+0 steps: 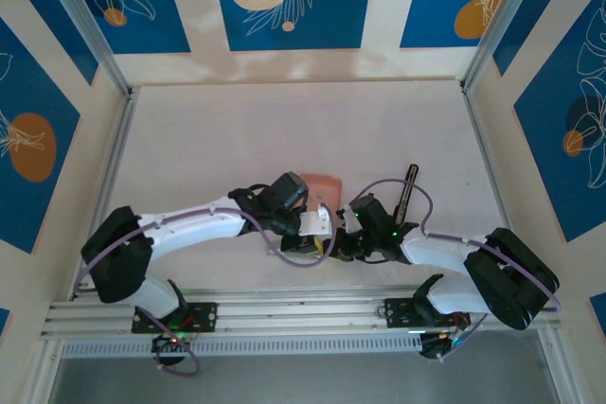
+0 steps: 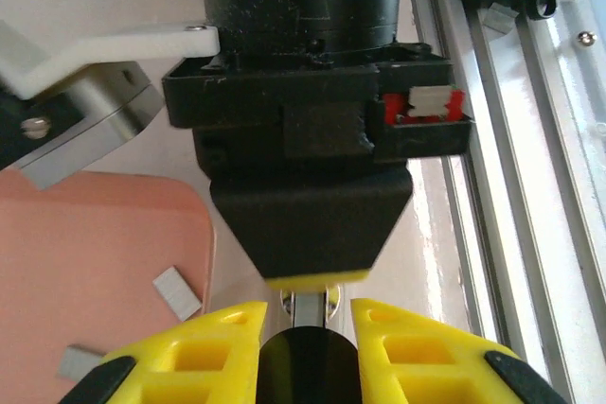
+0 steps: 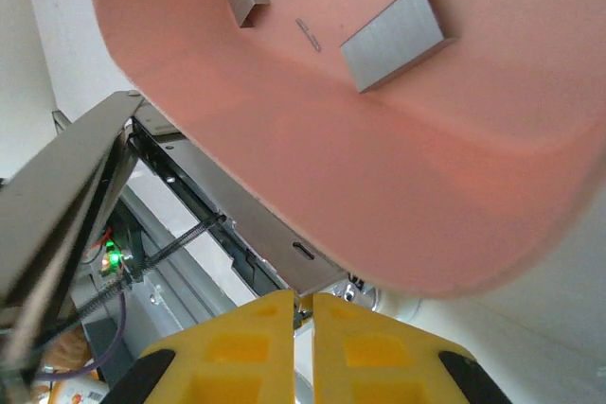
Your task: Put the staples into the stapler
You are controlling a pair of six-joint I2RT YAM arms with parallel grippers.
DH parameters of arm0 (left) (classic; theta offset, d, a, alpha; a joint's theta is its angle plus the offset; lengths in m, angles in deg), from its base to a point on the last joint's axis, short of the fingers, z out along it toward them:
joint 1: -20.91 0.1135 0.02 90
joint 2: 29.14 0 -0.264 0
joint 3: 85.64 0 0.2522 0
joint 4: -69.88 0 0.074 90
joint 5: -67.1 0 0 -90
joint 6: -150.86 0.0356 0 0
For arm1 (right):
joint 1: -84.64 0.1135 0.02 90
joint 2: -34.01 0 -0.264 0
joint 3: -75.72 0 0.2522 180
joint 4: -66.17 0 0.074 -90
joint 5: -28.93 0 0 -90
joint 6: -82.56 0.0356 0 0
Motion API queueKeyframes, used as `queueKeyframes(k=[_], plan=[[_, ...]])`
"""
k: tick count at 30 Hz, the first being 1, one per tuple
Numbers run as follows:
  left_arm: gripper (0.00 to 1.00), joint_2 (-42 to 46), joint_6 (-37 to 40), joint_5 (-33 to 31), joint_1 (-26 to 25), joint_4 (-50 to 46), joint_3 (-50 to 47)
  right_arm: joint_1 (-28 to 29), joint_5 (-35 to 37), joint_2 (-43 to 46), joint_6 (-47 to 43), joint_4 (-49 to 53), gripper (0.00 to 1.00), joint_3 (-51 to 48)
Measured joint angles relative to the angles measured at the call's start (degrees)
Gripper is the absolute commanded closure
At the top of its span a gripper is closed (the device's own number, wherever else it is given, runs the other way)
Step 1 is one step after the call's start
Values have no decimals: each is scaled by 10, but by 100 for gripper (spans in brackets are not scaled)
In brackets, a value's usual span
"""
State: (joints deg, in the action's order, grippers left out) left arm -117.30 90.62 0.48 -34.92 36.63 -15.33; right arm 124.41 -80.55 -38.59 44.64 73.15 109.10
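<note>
Right claw [image 3: 303,314] closed at stapler [image 3: 248,219], its rail slanting up-left.

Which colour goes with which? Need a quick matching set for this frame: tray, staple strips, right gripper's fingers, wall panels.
Things:
1. tray
2. staple strips
3. right gripper's fingers
4. wall panels

Colours:
a. yellow
b. blue
c. pink
d. grey

Pairs: 1-c, 2-d, 3-a, 4-b
</note>
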Motion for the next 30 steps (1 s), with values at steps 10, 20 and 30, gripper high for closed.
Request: queueKeyframes(k=[10, 20, 30], plan=[[88, -41, -29, -13, -15, 36, 12, -12, 27, 85, 5, 56, 72, -21], [87, -78, -34, -43, -23, 19, 32, -62, 94, 277, 30, 200, 66, -56], [85, -165, -40, -110, -73, -16, 102, -102, 99, 364, 36, 261, 66, -70]])
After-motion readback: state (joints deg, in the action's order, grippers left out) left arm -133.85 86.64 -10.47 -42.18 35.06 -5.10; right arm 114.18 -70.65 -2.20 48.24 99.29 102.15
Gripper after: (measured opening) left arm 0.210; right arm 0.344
